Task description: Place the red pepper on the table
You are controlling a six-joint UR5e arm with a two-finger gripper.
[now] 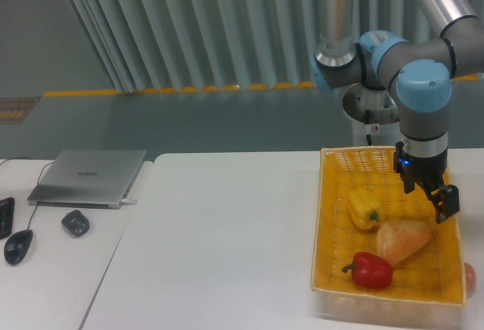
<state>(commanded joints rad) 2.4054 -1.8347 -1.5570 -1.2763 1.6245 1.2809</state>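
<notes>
The red pepper [372,269] lies in the near part of the yellow woven basket [324,216], its dark stem pointing left. The basket stands on the right side of the white table [227,239]. My gripper [429,196] hangs open over the basket's far right part, above and to the right of the pepper, with nothing between its fingers. It touches none of the food.
A yellow pepper [364,209] and a tan bread wedge [403,241] share the basket. A small reddish object [470,277] sits just outside its right wall. On the left side table are a laptop [89,176], a mouse [18,245] and a small dark gadget [76,222].
</notes>
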